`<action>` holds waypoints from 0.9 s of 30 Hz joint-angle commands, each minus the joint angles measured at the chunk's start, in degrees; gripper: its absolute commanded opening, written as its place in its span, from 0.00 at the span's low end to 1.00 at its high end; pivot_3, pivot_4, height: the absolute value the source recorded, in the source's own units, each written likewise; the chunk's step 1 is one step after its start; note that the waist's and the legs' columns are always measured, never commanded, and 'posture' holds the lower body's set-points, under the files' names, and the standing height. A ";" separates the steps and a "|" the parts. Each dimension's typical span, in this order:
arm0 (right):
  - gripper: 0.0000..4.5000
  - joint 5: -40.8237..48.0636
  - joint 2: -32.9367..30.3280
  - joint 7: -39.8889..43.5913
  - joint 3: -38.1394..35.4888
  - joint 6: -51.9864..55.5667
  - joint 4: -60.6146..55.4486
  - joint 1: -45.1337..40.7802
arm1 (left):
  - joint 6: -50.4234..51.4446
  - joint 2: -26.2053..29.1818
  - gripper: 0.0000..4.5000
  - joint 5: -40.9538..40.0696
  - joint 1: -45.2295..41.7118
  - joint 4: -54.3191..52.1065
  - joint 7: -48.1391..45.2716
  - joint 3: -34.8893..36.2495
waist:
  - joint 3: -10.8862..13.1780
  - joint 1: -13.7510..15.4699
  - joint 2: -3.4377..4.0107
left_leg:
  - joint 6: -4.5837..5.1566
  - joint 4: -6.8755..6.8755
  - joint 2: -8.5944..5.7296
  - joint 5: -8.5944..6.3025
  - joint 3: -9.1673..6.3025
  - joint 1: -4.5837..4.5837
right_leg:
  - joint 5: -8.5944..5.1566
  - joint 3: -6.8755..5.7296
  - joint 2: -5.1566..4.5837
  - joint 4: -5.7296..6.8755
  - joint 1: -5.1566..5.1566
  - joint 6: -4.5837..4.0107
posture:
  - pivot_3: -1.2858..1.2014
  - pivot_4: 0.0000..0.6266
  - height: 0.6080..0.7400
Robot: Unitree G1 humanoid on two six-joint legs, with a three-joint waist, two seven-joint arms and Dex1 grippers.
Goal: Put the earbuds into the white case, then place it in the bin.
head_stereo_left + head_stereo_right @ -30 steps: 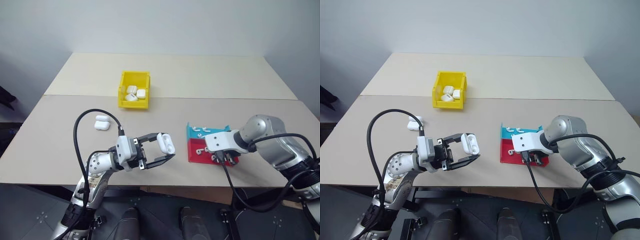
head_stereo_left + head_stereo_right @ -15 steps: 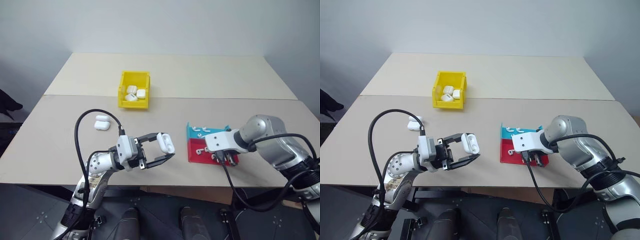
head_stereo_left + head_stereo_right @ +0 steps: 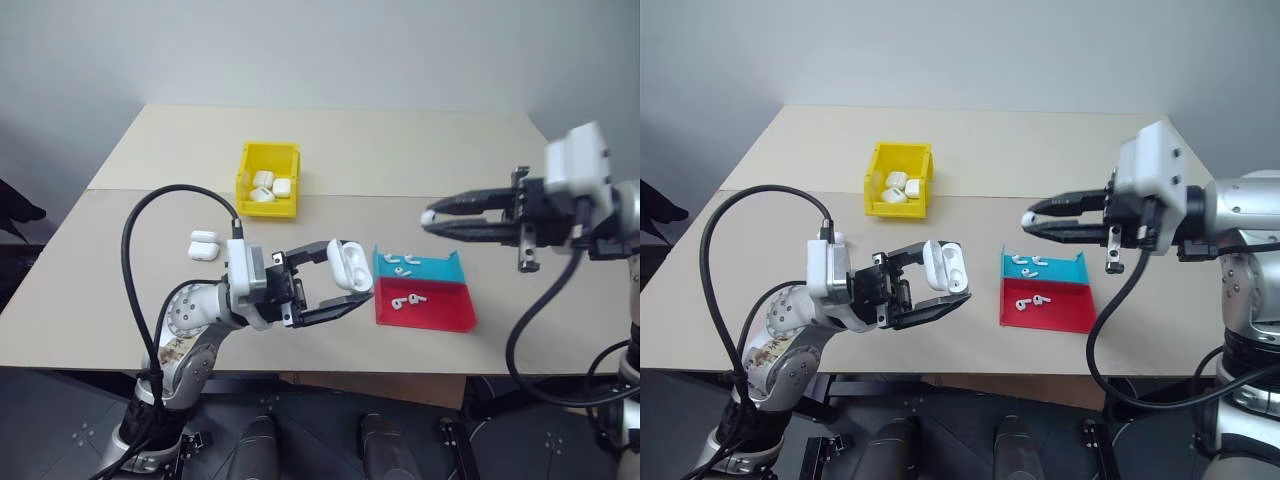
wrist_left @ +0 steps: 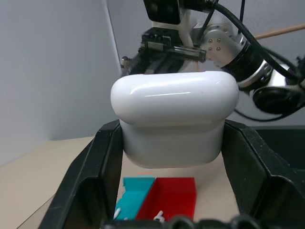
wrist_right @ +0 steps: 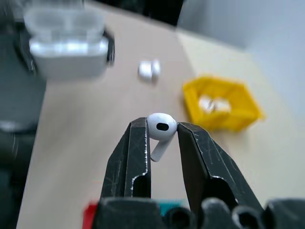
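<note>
My left gripper (image 3: pixel 343 277) is shut on the white case (image 3: pixel 346 266), held above the table's front with its lid open. The case (image 4: pixel 174 119) sits between the two black fingers in the left wrist view. My right gripper (image 3: pixel 433 218) hangs above the table to the right of the case, pointing left toward it. It is shut on one earbud (image 5: pixel 159 128), pinched at the fingertips. More earbuds (image 3: pixel 400 263) lie in the blue tray and two earbuds (image 3: pixel 403 299) in the red tray. The yellow bin (image 3: pixel 268 208) stands at the back left with a few white cases inside.
A blue tray (image 3: pixel 440 267) and a red tray (image 3: pixel 440 310) lie side by side near the front edge, below my right gripper. Another closed white case (image 3: pixel 204 245) rests on the table left of my left arm. A black cable loops over the left arm.
My right gripper has risen from the red tray with an earbud and turned to point left. My left gripper has lifted the open case slightly.
</note>
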 commanded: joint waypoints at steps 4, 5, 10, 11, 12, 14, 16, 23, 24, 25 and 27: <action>0.15 16.60 10.42 -8.33 -5.00 -2.89 -4.19 -1.87 | 3.70 2.17 0.62 -2.12 -2.97 -2.64 -1.52 0.28 | 0.00 -0.09 0.01 | 0.00 0.01 0.00 0.00 -0.07 -0.02 | 0.00 -0.01 0.03 -0.02 0.02 -0.01 | 0.52 0.24 1.00; 0.15 18.21 12.29 -8.55 -4.25 -4.04 -4.99 -1.34 | 4.21 2.61 0.62 -1.93 -3.49 -2.77 -1.76 0.10 | 0.00 -0.08 0.01 | 0.00 0.02 0.00 0.00 -0.07 -0.02 | 0.00 -0.02 0.03 -0.03 0.02 -0.01 | 0.52 0.24 1.00; 0.15 15.74 15.03 -5.89 1.96 -10.81 -5.98 2.63 | 4.66 2.64 0.62 -2.30 -4.25 -2.98 -2.53 0.39 | 0.00 0.05 0.02 | 0.00 -0.13 0.01 0.00 -0.12 -0.03 | -0.04 -0.10 0.03 -0.04 0.02 -0.08 | 0.52 0.24 1.00; 0.15 15.30 15.17 -5.68 2.84 -11.89 -5.51 3.03 | 4.66 2.60 0.62 -2.30 -4.27 -3.01 -2.66 0.49 | 0.00 0.04 0.03 | 0.00 -0.13 0.01 0.00 -0.12 -0.04 | -0.06 -0.11 0.03 -0.05 0.01 -0.10 | 0.52 0.24 1.00; 0.15 14.71 15.25 -5.33 3.74 -13.10 -4.96 3.50 | 4.84 2.62 0.62 -2.47 -4.29 -3.19 -2.65 0.66 | 0.00 0.05 0.03 | 0.01 -0.16 0.01 0.00 -0.11 -0.06 | -0.06 -0.11 0.03 -0.04 -0.01 -0.11 | 0.52 0.24 1.00; 0.15 13.83 15.11 -4.87 5.03 -14.97 -4.02 3.97 | 5.01 2.65 0.62 -2.70 -4.33 -3.30 -2.72 0.90 | 0.00 0.06 0.03 | 0.01 -0.21 0.02 0.00 -0.14 -0.06 | -0.09 -0.17 0.03 -0.04 -0.02 -0.13 | 0.52 0.24 1.00; 0.15 12.57 14.96 -4.41 6.29 -16.82 -2.90 4.11 | 5.08 2.79 0.62 -2.64 -4.32 -3.36 -2.80 1.02 | 0.00 0.04 0.03 | 0.01 -0.23 0.03 0.01 -0.17 -0.06 | -0.09 -0.20 0.03 -0.03 -0.03 -0.14 | 0.52 0.24 1.00; 0.15 10.07 15.48 -3.88 9.75 -21.39 -0.69 4.94 | 4.35 2.33 0.62 -1.91 -4.22 -2.98 -2.45 1.12 | 0.00 0.04 0.03 | 0.00 -0.21 0.04 0.00 -0.19 -0.05 | -0.09 -0.24 0.04 -0.03 -0.01 -0.15 | 0.52 0.24 1.00; 0.15 9.76 15.50 -3.79 10.30 -21.81 -0.33 5.03 | 4.29 2.26 0.62 -1.90 -4.24 -2.99 -2.45 1.09 | 0.00 0.04 0.03 | 0.00 -0.21 0.04 0.00 -0.19 -0.05 | -0.09 -0.24 0.04 -0.03 -0.01 -0.15 | 0.52 0.24 1.00; 0.15 9.11 15.37 -3.48 10.96 -22.44 0.02 5.19 | 4.36 2.26 0.62 -1.87 -4.26 -3.04 -2.43 1.04 | 0.00 0.03 0.03 | 0.00 -0.22 0.04 0.00 -0.19 -0.05 | -0.10 -0.24 0.04 -0.04 -0.01 -0.16 | 0.52 0.24 1.00; 0.15 8.02 15.09 -2.79 12.11 -23.72 0.70 5.51 | 4.37 2.24 0.62 -1.78 -4.27 -3.09 -2.43 1.01 | 0.00 0.05 0.03 | 0.00 -0.23 0.04 0.00 -0.19 -0.05 | -0.10 -0.24 0.04 -0.04 -0.02 -0.16 | 0.52 0.24 1.00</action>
